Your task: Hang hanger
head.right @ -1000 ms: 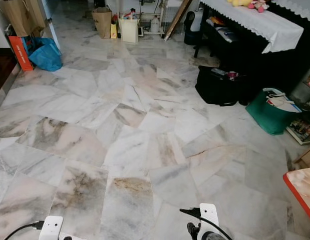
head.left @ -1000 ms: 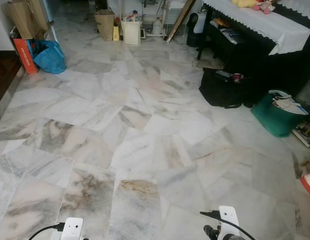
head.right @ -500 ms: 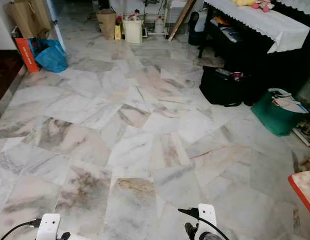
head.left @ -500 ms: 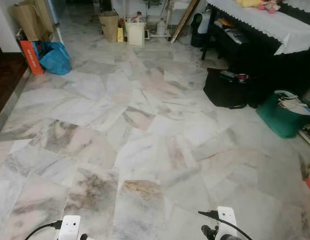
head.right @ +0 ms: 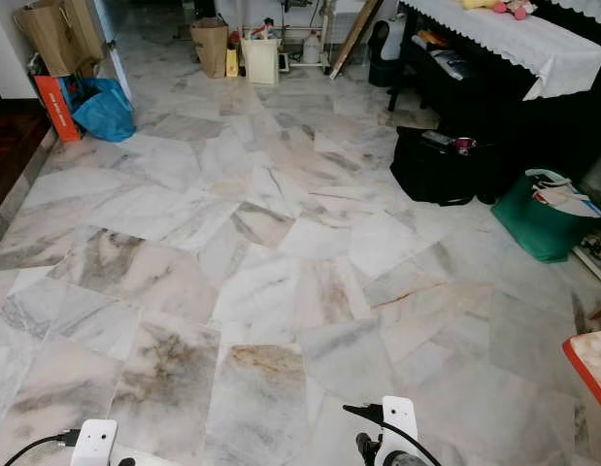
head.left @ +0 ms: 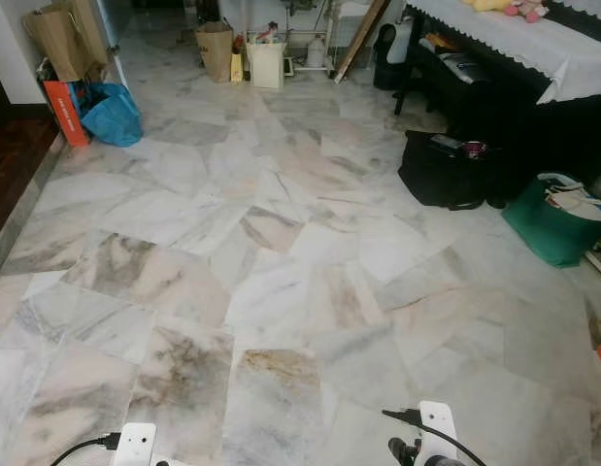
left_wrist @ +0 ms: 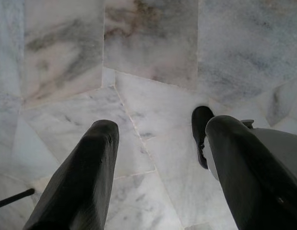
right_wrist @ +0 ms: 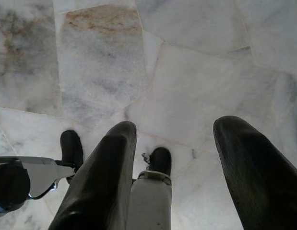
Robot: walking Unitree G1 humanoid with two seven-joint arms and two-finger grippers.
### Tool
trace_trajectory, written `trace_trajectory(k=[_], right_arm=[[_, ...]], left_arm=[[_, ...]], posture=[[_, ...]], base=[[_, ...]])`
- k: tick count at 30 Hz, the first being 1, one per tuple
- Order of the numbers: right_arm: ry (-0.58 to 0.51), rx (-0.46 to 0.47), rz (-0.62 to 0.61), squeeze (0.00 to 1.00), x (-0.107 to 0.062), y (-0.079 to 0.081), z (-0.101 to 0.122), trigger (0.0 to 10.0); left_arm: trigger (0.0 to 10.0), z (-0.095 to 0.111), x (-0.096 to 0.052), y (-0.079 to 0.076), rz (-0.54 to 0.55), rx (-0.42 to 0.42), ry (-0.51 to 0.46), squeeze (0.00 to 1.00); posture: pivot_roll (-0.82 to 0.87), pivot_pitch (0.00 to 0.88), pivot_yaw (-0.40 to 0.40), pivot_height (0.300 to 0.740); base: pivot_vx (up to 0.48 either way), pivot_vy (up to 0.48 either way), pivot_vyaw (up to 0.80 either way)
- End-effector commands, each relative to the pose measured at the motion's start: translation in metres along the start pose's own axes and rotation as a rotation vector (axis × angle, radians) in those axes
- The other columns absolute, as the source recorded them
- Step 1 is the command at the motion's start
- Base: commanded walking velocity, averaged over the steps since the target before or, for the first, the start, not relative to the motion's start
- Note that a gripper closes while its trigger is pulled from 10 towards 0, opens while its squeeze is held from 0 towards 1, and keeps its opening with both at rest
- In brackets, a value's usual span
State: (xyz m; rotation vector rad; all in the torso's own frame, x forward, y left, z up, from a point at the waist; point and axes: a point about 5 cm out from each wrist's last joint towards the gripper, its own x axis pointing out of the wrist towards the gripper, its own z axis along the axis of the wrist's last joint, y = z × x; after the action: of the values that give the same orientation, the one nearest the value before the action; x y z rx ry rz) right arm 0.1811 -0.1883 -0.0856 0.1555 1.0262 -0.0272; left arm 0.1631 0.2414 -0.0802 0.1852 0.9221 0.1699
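- The head camera looks down across a wide floor of pale marble tiles veined in grey and brown [head.left: 281, 252], seen from standing height.
- Both arms hang low at the robot's sides. The left gripper [left_wrist: 158, 172] points at the floor, its two long black fingers spread apart with nothing between them.
- The right gripper [right_wrist: 174, 177] also points down, its black fingers likewise spread and empty; the robot's dark feet show beyond them.
- No hanger can be made out anywhere, and no rail or hook to hang it on, so the task's object cannot be placed.
- At the far end stand a brown paper bag [head.left: 215, 49] and a white bin [head.left: 266, 63]. On the left lie a crumpled blue plastic bag [head.left: 111, 112] and an orange box [head.left: 61, 110].
- On the right, a black soft bag [head.left: 441, 173] sits beside a dark table draped in a white lace-edged cloth [head.left: 533, 44], with a green bag stuffed with papers [head.left: 557, 228] nearer the robot.
- Judged from this, the robot is at the searching or walking step; the next move calls for finding the hanger before any grasp.
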Motion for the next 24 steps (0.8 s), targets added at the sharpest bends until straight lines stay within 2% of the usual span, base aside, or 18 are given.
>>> trace_trajectory(k=[1,6,20,24], right_arm=[[-0.012,0.005,-0.011,0.0,-0.0003,-0.0027,0.0032,10.0],[-0.006,0.005,-0.014,0.0,-0.0006,-0.0042,0.0026,10.0],[0.0,-0.035,-0.026,0.0,-0.0008,-0.0064,0.0044,10.0],[0.001,-0.04,-0.024,0.0,-0.0007,-0.0063,0.005,10.0]], left_arm=[[10.0,-0.0073,-0.0011,-0.0051,-0.005,-0.004,0.038,0.0],[10.0,-0.0088,-0.0015,-0.0068,-0.005,-0.008,0.044,0.0],[10.0,-0.0137,-0.0024,-0.0029,0.007,0.011,0.071,0.0],[10.0,-0.0144,-0.0026,-0.0043,-0.003,0.064,0.073,0.0]], posture=[[0.05,0.0,-0.057,0.74],[0.05,0.0,-0.062,0.74],[0.04,0.0,-0.067,0.74],[0.04,0.0,-0.067,0.74]], base=[[0.0,0.0,0.0],[0.0,0.0,0.0],[0.0,0.0,-0.61],[0.0,-0.207,-0.61]])
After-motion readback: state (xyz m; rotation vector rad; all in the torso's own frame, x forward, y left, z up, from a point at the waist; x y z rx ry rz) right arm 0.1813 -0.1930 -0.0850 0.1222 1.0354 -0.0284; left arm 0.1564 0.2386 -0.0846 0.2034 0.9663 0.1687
